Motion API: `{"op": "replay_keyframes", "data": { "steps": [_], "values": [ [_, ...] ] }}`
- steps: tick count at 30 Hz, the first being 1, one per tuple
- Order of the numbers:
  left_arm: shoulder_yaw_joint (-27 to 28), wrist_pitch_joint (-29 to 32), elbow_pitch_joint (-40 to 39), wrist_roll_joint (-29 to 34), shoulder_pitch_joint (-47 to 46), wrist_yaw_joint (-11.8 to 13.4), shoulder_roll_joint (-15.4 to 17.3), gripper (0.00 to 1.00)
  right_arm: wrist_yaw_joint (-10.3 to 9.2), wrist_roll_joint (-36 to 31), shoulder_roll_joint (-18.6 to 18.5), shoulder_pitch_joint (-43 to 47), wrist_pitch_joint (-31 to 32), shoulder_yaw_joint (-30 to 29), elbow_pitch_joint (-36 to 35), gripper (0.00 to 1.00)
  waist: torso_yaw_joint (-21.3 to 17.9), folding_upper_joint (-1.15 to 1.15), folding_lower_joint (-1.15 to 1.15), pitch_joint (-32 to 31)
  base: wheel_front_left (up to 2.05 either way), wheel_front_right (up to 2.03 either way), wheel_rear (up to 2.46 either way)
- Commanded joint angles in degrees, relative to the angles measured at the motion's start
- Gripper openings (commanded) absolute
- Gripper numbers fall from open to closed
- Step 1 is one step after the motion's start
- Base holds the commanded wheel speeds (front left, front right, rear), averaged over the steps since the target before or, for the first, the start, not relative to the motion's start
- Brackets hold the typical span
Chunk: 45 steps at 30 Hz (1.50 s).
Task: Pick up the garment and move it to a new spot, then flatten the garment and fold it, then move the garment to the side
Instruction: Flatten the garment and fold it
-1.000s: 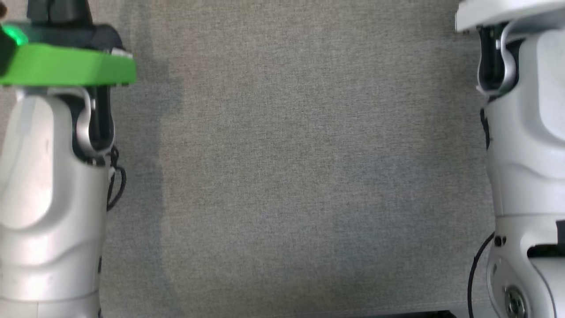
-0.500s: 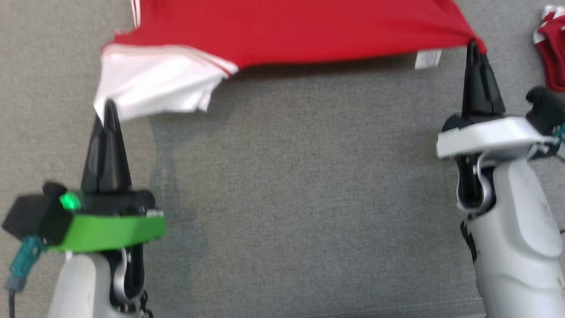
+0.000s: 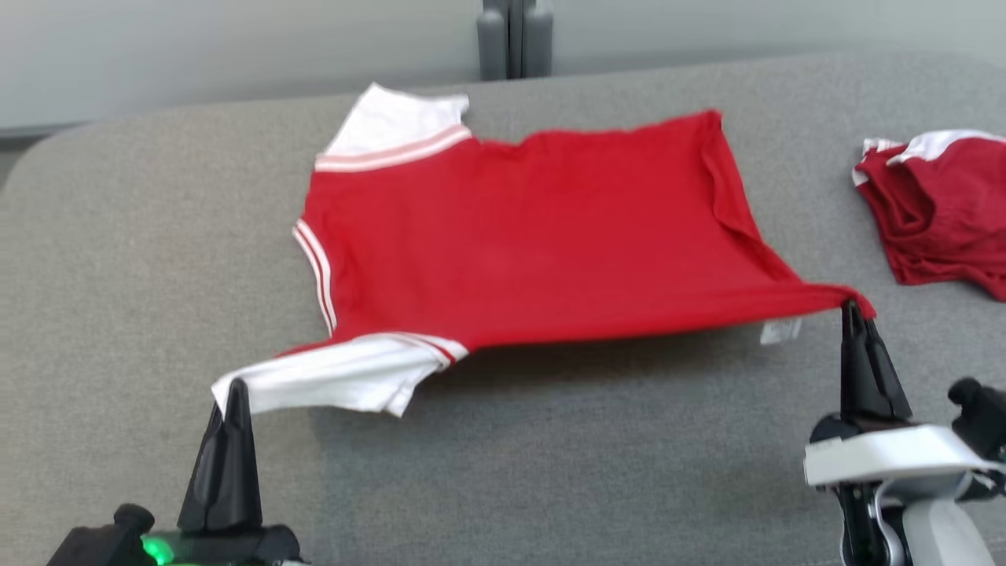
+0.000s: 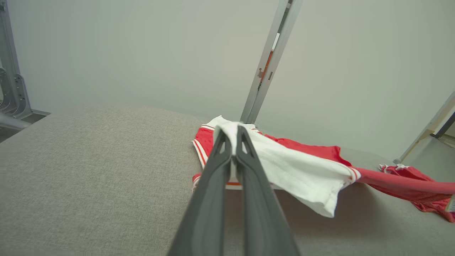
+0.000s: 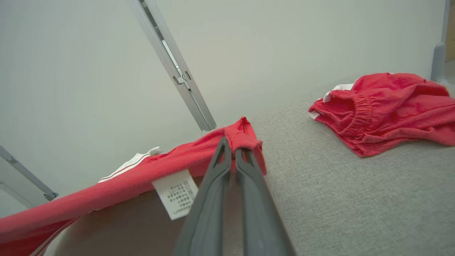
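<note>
On grey table (image 3: pixel 118 275), head view: shirt (image 3: pixel 534 236) spread flat, near edge lifted taut. White sleeve tip clenched in left gripper (image 3: pixel 235 387); red hem corner, beside label (image 3: pixel 780 332), clenched in right gripper (image 3: pixel 850 306). Both pointing up view, well apart. Left wrist view: sleeve draped over shut tips. Right wrist view: hem corner folded over tips; label print and elastic waistband of red heap (image 5: pixel 384 106) clear, unlike from head.
</note>
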Motion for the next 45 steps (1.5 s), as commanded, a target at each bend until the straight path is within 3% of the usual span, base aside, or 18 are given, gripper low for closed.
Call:
{"op": "replay_keyframes", "data": {
  "steps": [1,9,23,45],
  "values": [
    [0.2,0.5,-1.2,-0.3,2.1,0.5,0.9,0.0,-0.09,0.5,-0.2,2.3,-0.2,-0.5,-1.2,0.0,0.5,0.0,0.0,-5.2,0.0,0.0,0.0],
    [-1.0,4.8,-2.3,-1.3,8.2,0.5,2.1,0.0,-0.09,0.4,-0.2,8.7,-0.2,0.3,-1.6,0.0,-0.3,0.0,0.0,-6.5,0.0,0.0,0.0],
    [-4.0,3.2,11.9,-2.2,2.2,-1.7,0.4,0.0,-0.09,3.1,-0.2,3.5,-0.2,3.5,12.7,0.0,-0.5,0.0,0.0,-3.8,0.0,0.0,0.0],
    [-5.9,-1.8,35.9,2.4,-30.7,-4.8,0.9,0.0,-0.09,1.1,-0.2,-12.4,-0.2,2.4,17.3,0.0,-1.8,0.0,0.0,6.9,0.0,0.0,0.0]
  ]
}}
